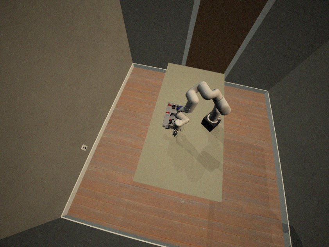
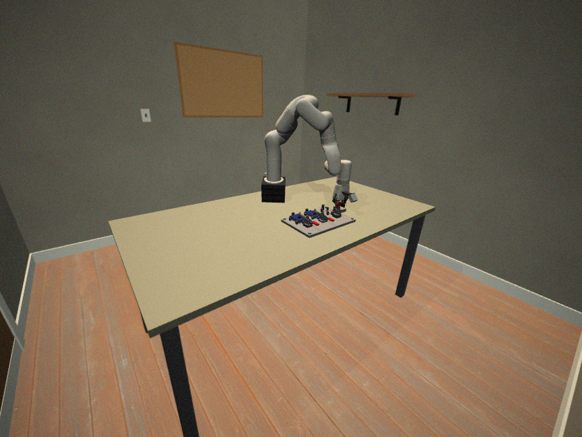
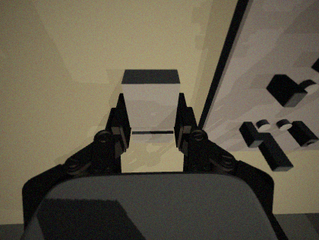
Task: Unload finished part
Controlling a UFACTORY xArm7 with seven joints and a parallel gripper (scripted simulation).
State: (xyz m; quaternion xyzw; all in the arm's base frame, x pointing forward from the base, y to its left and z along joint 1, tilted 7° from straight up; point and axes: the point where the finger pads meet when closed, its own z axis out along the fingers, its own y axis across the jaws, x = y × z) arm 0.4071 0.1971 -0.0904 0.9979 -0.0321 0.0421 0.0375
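The part [image 3: 151, 104] lies between the pincer's fingertips, beside the fixture [image 1: 166, 122] [image 2: 324, 229] [image 3: 262, 45].

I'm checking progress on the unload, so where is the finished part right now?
In the wrist view, the finished part is between the hand's fingers, over the table, left of the fixture plate in that picture.
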